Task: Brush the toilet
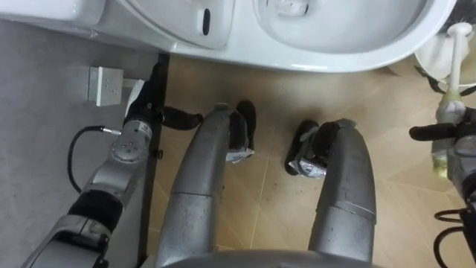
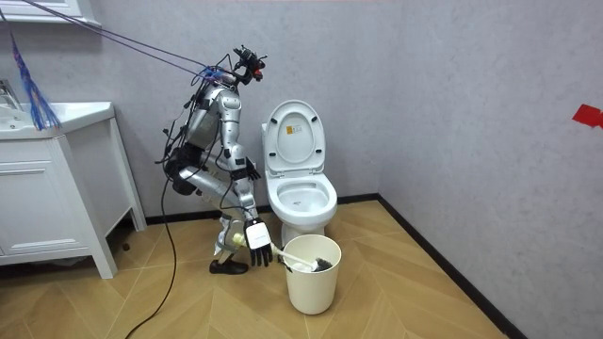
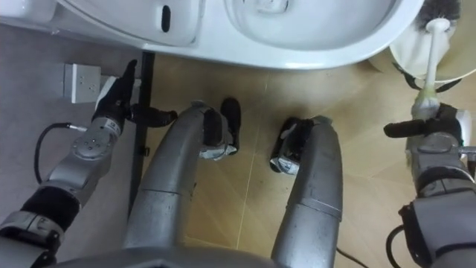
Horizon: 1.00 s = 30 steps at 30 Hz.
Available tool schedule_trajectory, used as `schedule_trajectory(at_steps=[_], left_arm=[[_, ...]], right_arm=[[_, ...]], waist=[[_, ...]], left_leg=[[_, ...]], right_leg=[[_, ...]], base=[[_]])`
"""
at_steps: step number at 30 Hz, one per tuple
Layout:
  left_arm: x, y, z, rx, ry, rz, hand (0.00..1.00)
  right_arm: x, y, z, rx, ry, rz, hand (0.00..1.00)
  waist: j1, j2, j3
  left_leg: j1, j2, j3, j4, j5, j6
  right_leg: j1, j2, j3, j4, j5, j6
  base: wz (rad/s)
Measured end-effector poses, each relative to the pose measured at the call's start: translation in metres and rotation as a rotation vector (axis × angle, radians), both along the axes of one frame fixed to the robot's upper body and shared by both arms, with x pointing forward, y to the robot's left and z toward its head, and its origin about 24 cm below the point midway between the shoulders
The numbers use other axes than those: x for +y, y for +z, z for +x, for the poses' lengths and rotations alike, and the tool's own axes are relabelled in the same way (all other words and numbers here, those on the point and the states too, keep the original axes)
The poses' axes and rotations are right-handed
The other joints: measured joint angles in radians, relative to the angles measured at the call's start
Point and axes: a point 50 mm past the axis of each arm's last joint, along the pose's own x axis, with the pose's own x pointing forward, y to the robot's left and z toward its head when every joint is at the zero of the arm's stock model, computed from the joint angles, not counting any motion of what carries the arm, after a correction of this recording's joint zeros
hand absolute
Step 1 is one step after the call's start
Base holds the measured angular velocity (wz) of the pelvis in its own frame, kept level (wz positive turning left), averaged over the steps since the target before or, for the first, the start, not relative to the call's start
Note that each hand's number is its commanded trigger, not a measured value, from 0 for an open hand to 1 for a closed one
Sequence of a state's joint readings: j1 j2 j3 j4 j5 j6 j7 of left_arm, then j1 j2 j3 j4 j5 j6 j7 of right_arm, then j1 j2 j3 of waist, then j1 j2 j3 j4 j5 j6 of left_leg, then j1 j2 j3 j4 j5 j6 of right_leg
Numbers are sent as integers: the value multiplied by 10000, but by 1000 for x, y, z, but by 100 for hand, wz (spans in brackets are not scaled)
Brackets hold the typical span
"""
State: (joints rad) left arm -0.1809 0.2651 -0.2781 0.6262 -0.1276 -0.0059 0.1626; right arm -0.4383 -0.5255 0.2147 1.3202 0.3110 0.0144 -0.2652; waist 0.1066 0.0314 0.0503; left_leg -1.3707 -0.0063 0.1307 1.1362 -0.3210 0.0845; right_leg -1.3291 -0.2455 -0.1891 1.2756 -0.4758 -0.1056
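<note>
I stand facing the white toilet (image 1: 349,58), lid up (image 2: 294,132). A toilet brush with a white handle (image 1: 455,56) stands in a cream bin (image 2: 311,282) at my right, beside the bowl. Its dark head (image 3: 446,9) lies inside the bin (image 3: 405,59). My right hand (image 1: 448,134) hangs at the handle's lower, greenish end, thumb stretched out to the left, fingers straight down in the room view (image 2: 260,247), touching the handle's tip. My left hand (image 1: 147,100) is open by the wall at the left, fingers straight along the black baseboard (image 1: 161,71).
A white wall socket (image 1: 105,83) sits on the grey wall by my left hand. A white sink cabinet (image 2: 52,188) stands at the room view's left. Tan tiled floor (image 2: 415,292) lies open in front of the bin.
</note>
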Motion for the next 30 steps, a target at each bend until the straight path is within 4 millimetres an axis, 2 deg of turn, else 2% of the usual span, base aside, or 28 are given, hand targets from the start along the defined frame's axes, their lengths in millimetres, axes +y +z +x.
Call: schedule_trajectory(at_steps=[19,25,27,30], left_arm=[[1,-3,-5,200,-196,-89,0],[2,-16,-25,719,-159,-237,0],[3,-20,-31,908,-108,-242,0],[5,-26,-40,1163,-62,-265,0]], right_arm=[[-3,-13,-20,37,-790,794,100],[0,-31,-45,744,-1091,1333,100],[3,-39,-55,964,-1229,1606,100],[9,-46,-61,1045,-1445,1963,100]], waist=[[40,150,-15],[33,174,-13],[1,176,-15],[-19,152,-38]], left_leg=[[40,-34,40,418,-199,176],[966,-62,35,203,-300,231],[1604,-38,0,-204,-267,209],[2418,50,8,-724,-256,194]], right_leg=[[100,-110,49,319,-105,145],[1074,-106,19,8,-158,296],[1742,4,-53,-491,-72,426],[2573,208,-81,-1167,109,519]], base=[[0],[-3],[-9],[-20]])
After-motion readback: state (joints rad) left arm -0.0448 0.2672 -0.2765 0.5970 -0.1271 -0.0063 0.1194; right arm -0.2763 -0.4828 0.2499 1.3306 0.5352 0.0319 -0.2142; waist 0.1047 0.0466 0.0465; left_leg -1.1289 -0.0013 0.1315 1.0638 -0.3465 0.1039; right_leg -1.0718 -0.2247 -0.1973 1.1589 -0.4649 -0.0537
